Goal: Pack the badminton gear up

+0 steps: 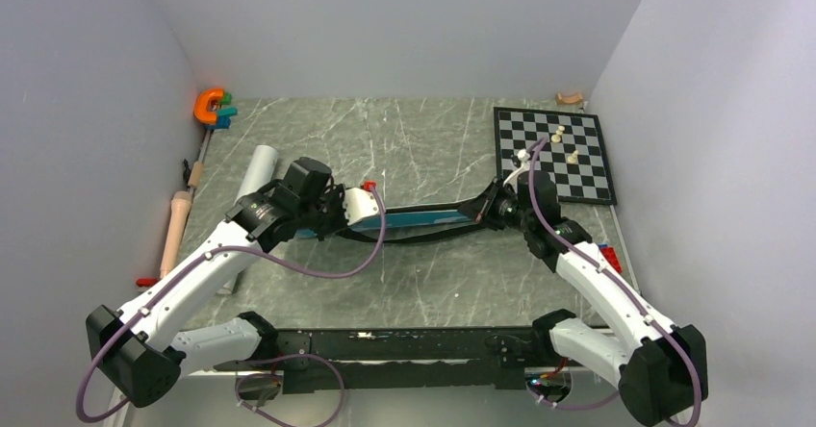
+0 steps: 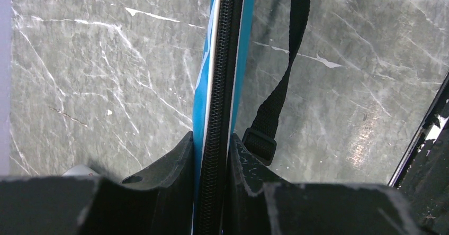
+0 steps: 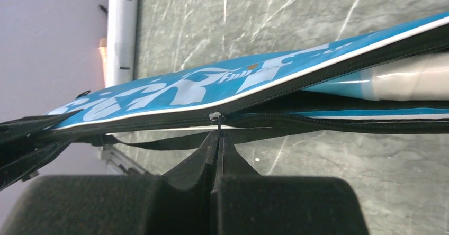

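The blue "SPORT" bag (image 1: 423, 218) hangs stretched between my two grippers above the middle of the table. My left gripper (image 2: 212, 145) is shut on the bag's zippered edge (image 2: 225, 60), with the black strap (image 2: 286, 76) dangling beside it. My right gripper (image 3: 217, 137) is shut on the small zipper pull (image 3: 215, 117). To the right of the pull the bag (image 3: 212, 84) gapes open. Inside shows a white racket handle (image 3: 407, 81). The long white tube (image 1: 258, 169) lies on the table behind the left arm, also seen in the right wrist view (image 3: 123, 28). No shuttlecocks show.
A chessboard (image 1: 556, 153) with a few pale pieces lies at the back right. An orange clamp (image 1: 210, 107) sits in the back left corner. A beige handle-shaped object (image 1: 176, 230) lies along the left wall. Small red items sit at the left (image 1: 146, 281) and right (image 1: 609, 254) table edges.
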Motion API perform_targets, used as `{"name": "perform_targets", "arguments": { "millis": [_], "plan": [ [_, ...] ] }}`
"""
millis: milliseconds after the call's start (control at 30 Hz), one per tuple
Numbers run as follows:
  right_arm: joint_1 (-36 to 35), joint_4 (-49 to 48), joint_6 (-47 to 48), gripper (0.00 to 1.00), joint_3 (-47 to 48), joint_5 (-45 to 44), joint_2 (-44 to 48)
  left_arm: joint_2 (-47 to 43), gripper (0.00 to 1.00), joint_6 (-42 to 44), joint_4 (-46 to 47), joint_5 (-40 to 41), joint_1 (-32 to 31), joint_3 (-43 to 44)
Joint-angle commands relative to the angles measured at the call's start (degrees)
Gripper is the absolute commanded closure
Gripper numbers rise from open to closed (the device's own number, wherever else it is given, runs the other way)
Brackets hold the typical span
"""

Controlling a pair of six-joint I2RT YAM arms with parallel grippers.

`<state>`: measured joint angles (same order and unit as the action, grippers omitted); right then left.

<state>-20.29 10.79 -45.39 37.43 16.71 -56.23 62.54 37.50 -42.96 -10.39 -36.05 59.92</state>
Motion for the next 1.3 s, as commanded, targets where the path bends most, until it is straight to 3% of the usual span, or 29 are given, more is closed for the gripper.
{"name": "perform_targets", "arguments": {
  "millis": [0,133,233,267,300,333,367,567,867,1267],
  "plan": [
    [0.8,4.7,4.0,1.0,3.5,-6.9,1.7,-1.4,0.99,0.6,-0.2,2.8,0.0,2.2],
    [1.2,7.7,5.3,1.0,4.4,-11.5,1.9,-0.9,0.97,0.7,-0.2,3.6,0.0,2.6],
    [1.2,7.6,6.2,1.0,4.5,-11.5,2.1,-0.4,0.82,0.7,-0.4,3.9,0.0,3.0],
    [1.2,7.0,6.4,1.0,4.4,-10.6,2.1,-0.3,0.7,0.7,-0.5,3.9,0.0,3.3],
    [1.3,6.2,6.5,1.0,4.2,-9.6,2.2,-0.1,0.45,0.4,-0.6,3.7,0.0,3.4],
    [1.2,5.2,6.5,1.0,4.0,-8.2,2.2,0.2,0.12,0.3,-0.6,3.3,0.0,3.7],
    [1.1,4.1,6.2,1.0,3.8,-6.8,2.2,0.5,0.02,0.0,-1.0,2.6,0.0,4.6],
    [-3.6,2.6,5.3,1.0,5.6,-6.1,1.2,5.3,0.01,-2.0,-5.8,-4.2,-0.6,15.1],
    [-9.5,3.3,3.4,1.0,7.8,-8.7,1.9,21.8,0.01,-3.0,-10.4,-7.9,-9.5,34.1],
    [-9.7,3.5,3.3,1.0,7.0,-7.8,5.1,35.0,0.01,-3.6,-2.4,-5.4,-16.4,35.2]
  ]
}}
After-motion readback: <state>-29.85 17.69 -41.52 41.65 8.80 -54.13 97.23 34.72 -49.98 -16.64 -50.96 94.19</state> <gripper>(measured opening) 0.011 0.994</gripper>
